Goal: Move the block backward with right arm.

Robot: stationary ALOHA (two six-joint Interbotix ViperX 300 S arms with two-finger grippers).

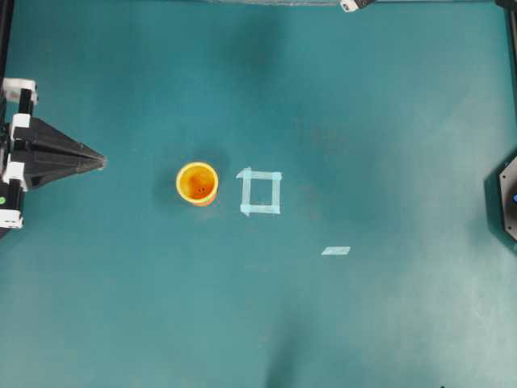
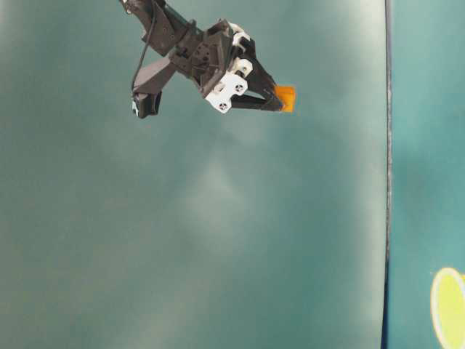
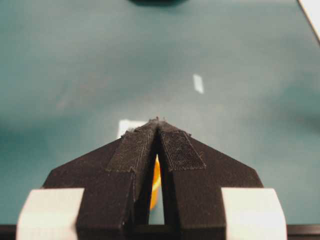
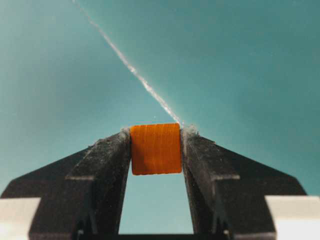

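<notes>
The block [image 4: 155, 148], a small orange cube, is pinched between the tips of my right gripper [image 4: 155, 134], which is shut on it. The table-level view shows that gripper [image 2: 280, 99] holding the block [image 2: 285, 98] clear of the teal surface, with the black right arm [image 2: 171, 43] behind it. In the overhead view the block is out of sight and a white part of the right arm [image 1: 349, 5] shows at the top edge. My left gripper [image 1: 102, 162] rests at the far left, its jaws together and holding nothing [image 3: 158, 121].
A yellow-orange cup [image 1: 197, 183] stands left of centre, beside a pale tape square outline [image 1: 260, 192]. A short tape strip [image 1: 335, 250] lies to the lower right. The right arm's base [image 1: 507, 202] sits at the right edge. A sliver of the cup [image 3: 155, 182] shows between the left jaws.
</notes>
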